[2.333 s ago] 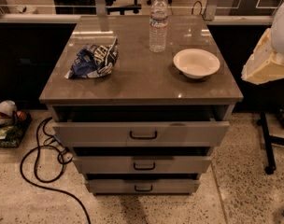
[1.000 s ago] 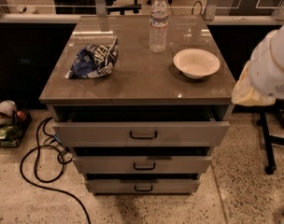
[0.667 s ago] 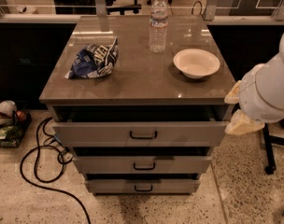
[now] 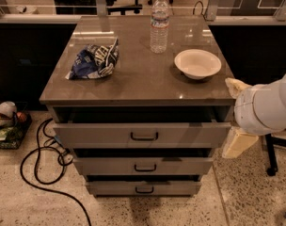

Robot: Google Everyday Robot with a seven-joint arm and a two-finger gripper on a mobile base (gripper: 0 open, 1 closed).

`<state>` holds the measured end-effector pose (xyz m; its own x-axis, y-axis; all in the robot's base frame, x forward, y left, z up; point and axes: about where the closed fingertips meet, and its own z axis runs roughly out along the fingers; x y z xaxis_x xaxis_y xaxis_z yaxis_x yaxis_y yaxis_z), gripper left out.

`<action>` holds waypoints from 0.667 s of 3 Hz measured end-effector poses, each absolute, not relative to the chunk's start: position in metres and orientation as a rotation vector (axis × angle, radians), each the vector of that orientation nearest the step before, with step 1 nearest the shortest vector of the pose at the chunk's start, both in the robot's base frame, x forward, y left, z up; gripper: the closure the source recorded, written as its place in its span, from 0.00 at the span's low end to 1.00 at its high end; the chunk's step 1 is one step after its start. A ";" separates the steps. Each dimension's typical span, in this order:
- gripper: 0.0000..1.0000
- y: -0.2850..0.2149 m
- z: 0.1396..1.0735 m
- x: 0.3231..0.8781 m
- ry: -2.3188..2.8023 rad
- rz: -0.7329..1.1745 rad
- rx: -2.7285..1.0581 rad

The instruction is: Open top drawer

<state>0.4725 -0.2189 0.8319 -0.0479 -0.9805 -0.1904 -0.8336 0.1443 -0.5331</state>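
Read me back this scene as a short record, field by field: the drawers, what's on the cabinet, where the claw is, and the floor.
top drawer: partly pulled out, with a dark gap behind its front
handle: black bar at the centre of the front, nothing on it
other drawers: middle drawer and bottom drawer, each out a little
cabinet top: chip bag at left, bottle upright at the back, bowl at right
claw: by the cabinet's right front corner, level with the top drawer, away from the handle
floor: black cable at left
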 end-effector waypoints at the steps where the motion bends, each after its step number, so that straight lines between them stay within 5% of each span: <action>1: 0.13 -0.217 0.836 0.478 1.899 -0.396 -1.716; 2: 0.38 -0.217 0.836 0.477 1.900 -0.395 -1.718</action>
<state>0.4773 -0.2166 0.8357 -0.0383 -0.9799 -0.1957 -0.8207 0.1425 -0.5534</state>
